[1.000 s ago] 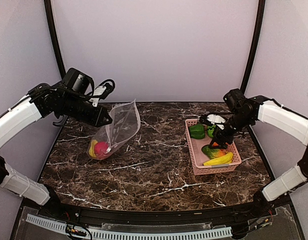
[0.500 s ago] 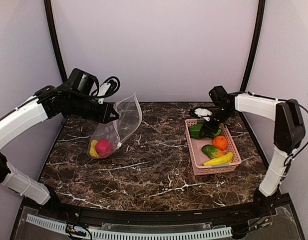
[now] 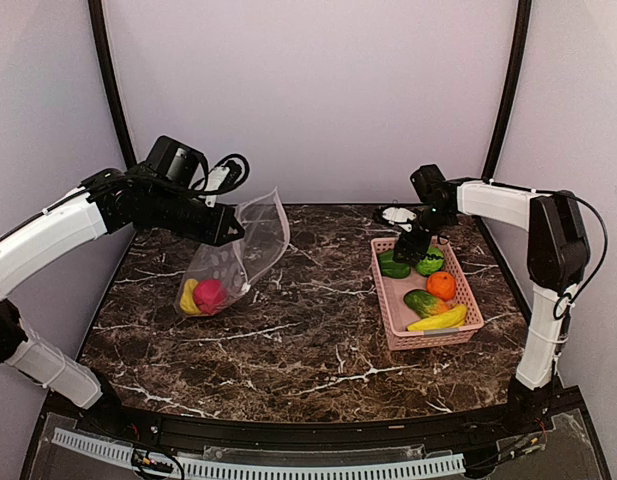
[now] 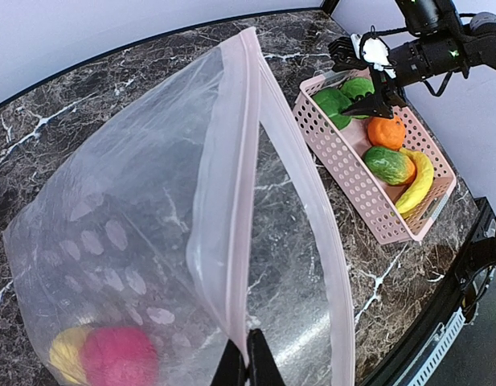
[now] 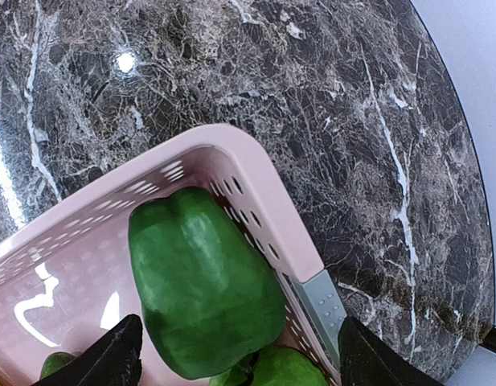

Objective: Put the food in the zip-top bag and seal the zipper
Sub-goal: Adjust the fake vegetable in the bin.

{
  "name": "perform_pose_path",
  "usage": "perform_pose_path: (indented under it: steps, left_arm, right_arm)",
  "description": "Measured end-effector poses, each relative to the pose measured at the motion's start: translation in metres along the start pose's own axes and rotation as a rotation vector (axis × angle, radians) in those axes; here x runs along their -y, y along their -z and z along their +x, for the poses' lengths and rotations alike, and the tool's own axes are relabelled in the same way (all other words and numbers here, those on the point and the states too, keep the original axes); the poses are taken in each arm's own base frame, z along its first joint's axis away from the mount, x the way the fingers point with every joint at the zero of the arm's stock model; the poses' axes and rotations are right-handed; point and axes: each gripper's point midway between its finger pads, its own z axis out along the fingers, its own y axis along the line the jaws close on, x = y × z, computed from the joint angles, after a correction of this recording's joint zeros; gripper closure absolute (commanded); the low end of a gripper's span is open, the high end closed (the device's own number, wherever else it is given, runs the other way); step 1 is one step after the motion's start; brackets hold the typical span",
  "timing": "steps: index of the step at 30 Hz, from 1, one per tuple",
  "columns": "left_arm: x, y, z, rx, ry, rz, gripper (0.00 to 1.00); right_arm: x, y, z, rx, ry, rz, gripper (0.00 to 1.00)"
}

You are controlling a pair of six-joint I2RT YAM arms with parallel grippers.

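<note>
My left gripper (image 3: 228,228) (image 4: 248,366) is shut on the pale pink zipper (image 4: 231,201) strip, holding the zip-top bag (image 3: 238,255) (image 4: 127,241) up with its mouth gaping. A red apple (image 3: 208,295) (image 4: 119,358) and a yellow piece (image 3: 189,297) (image 4: 67,350) lie in the bag's bottom. My right gripper (image 3: 413,245) (image 5: 239,354) is open at the far end of the pink basket (image 3: 388,310) (image 5: 256,177). It straddles a green pepper (image 3: 394,266) (image 5: 203,277), with one finger (image 5: 320,310) outside the basket wall. A small striped watermelon (image 3: 430,262) (image 5: 288,370) lies beside the pepper.
In the basket's near half lie an orange (image 3: 441,285) (image 4: 386,133), a green and orange mango-like piece (image 3: 423,302) (image 4: 387,165) and a banana (image 3: 440,320) (image 4: 416,181). The marble table (image 3: 308,340) stretches between bag and basket. Black frame posts stand at the back corners.
My right gripper has swung from the basket's middle to its far end, over the green pepper, and opened a little wider. The left gripper has moved the bag slightly to the right.
</note>
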Motion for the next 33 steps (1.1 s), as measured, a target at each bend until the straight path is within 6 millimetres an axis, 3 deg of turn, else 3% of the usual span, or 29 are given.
perform_pose_path:
  steps: [17,22,25,31,33]
  left_arm:
    - [-0.001,-0.004,0.002,-0.01,-0.001,-0.001,0.99]
    - [-0.001,-0.003,0.002,-0.01,-0.002,-0.001,0.99]
    - [-0.001,-0.003,0.001,-0.008,-0.002,-0.001,0.99]
    - [-0.001,-0.003,0.005,-0.014,-0.003,-0.003,0.99]
    - [-0.002,-0.004,0.006,-0.019,-0.006,-0.004,0.99]
  right_arm:
    - [0.004,-0.009,-0.007,0.023,-0.002,-0.013,0.18]
    - [0.002,-0.006,-0.008,0.026,-0.02,-0.019,0.13]
    - [-0.004,0.005,-0.008,0.035,-0.039,-0.039,0.11]
    - [-0.012,0.053,-0.028,0.129,-0.026,-0.049,0.15]
    - [-0.014,0.056,-0.03,0.136,-0.021,-0.054,0.15]
